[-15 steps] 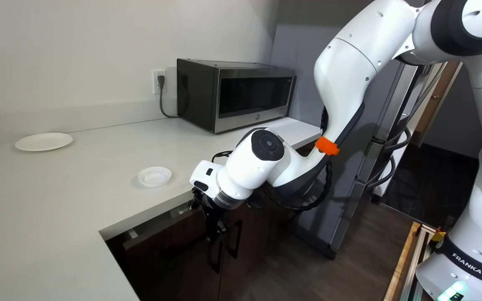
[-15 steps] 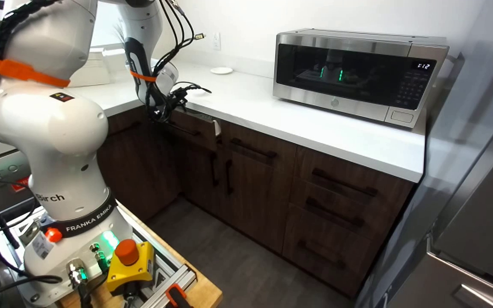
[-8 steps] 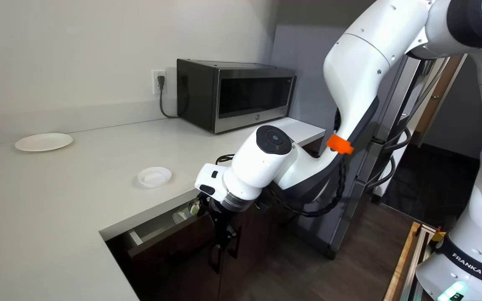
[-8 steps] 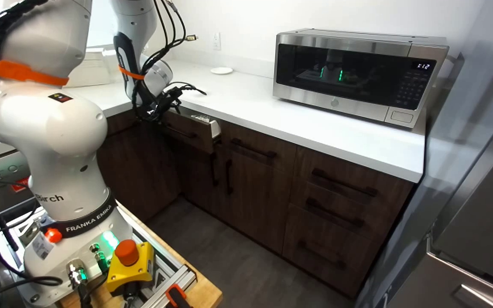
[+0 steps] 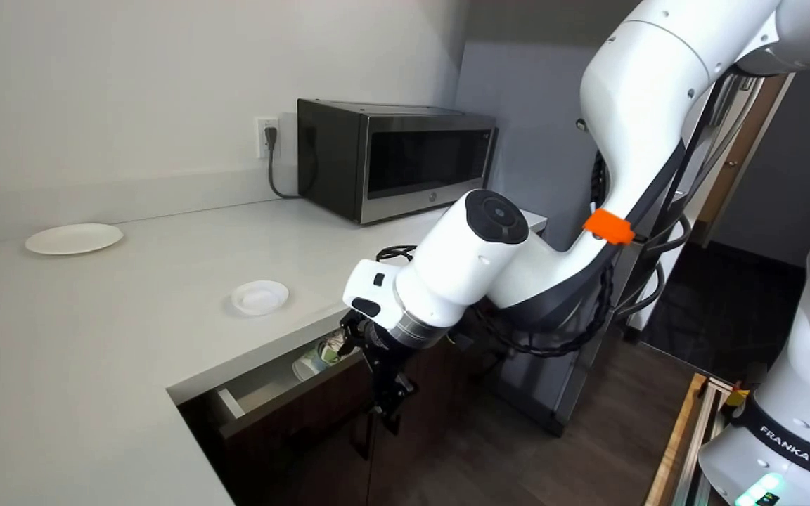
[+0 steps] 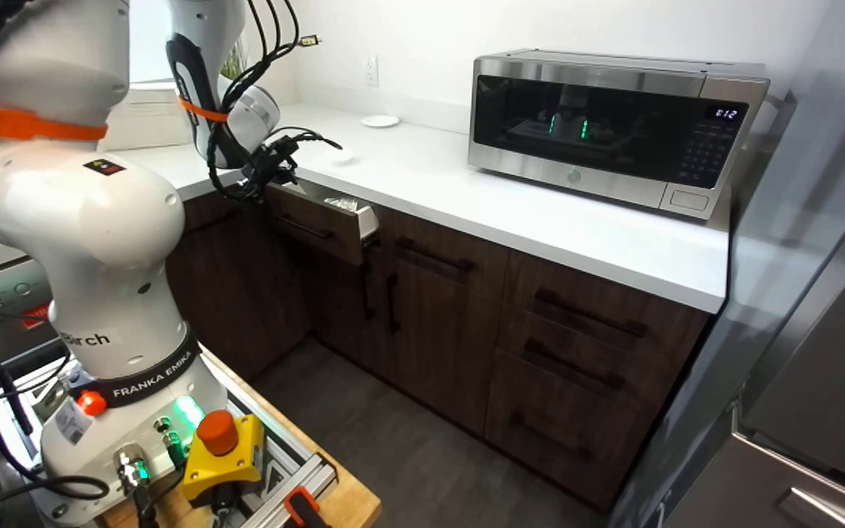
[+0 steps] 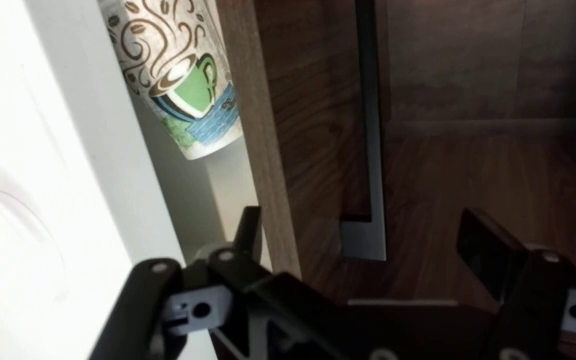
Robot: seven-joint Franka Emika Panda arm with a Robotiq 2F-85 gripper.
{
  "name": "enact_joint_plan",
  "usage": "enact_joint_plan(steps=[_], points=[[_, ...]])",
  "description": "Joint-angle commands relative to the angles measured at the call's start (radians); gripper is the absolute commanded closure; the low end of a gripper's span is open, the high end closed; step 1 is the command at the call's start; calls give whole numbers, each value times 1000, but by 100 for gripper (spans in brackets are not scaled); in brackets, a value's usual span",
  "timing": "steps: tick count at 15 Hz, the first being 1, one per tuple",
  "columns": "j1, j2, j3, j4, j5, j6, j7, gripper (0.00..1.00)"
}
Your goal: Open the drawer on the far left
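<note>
Wrist view, left to right. Bench (image 7: 23,110) comes first, overexposed, its edge running beside the gap. Then the drawer (image 7: 313,130), standing partly out from under the bench, pale interior showing; a printed cup (image 7: 183,85) is in it, apparently on its side. Drawer front: long axis runs top to bottom, leaning slightly. Fingers (image 7: 249,230) of the gripper (image 7: 361,225) stand wide apart, clamped on nothing, spread across that axis. The front passes between them, close by the bench-side finger, which shows over the interior. The bar handle (image 7: 374,150) also falls between; outer finger shows beyond it. Contact with the front, and whether the inner finger dips below its rim: not clear.

In an exterior view, left to right: plate (image 5: 73,239), small dish (image 5: 259,298), drawer below the bench edge, gripper overlapping its right-hand end, microwave (image 5: 426,169) farther right on the bench.

Judgement: task barely begun. A further pull should run away from the bench, rightward in the wrist view, square to the front. Bench edge limits room on the inner side; on the outer, the handle could snag if the fingers come together.
</note>
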Motion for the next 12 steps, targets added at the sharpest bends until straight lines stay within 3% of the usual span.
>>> enact_joint_plan(steps=[1, 7, 12], points=[[-1, 45, -15, 30, 8, -21, 1, 0], [0, 147, -54, 120, 4, -9, -1, 0], [-19, 188, -22, 110, 91, -30, -85, 0]])
